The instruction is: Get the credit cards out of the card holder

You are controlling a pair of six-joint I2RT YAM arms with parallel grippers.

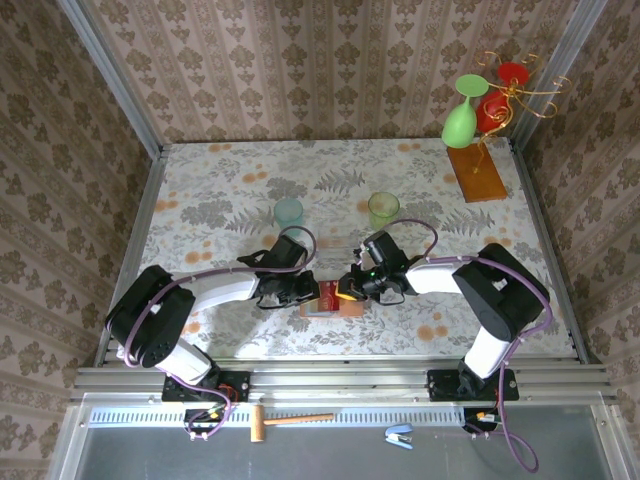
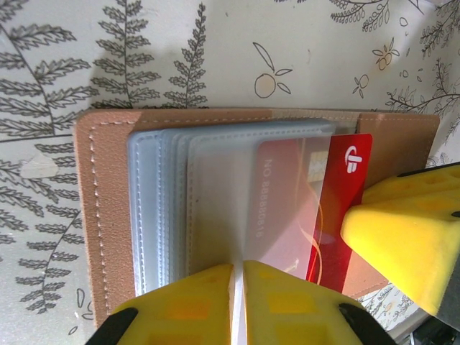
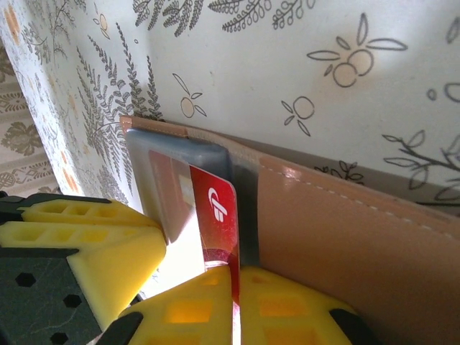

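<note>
Worktop: flowery cloth covers the worktop (image 1: pixel 220 180), and patterned walls stand around it.
Card holder: the tan card holder (image 1: pixel 322 300) lies open and flat near the front edge, between the two grippers.
Pockets: grey-blue pockets (image 2: pixel 165 201) lie stacked inside the card holder.
Red card: a red card (image 2: pixel 345 180) sticks partway out of a see-through pocket, on the right gripper's side.
Left gripper: the left gripper (image 2: pixel 237 277) is squeezed tight on the thin edge of a card holder pocket.
Right gripper: the right gripper (image 3: pixel 236 287) is closing on the red card's free end.
Cups: a bluish cup (image 1: pixel 288 211) and a green cup (image 1: pixel 383 209) stand farther back, well apart from the card holder.
</note>
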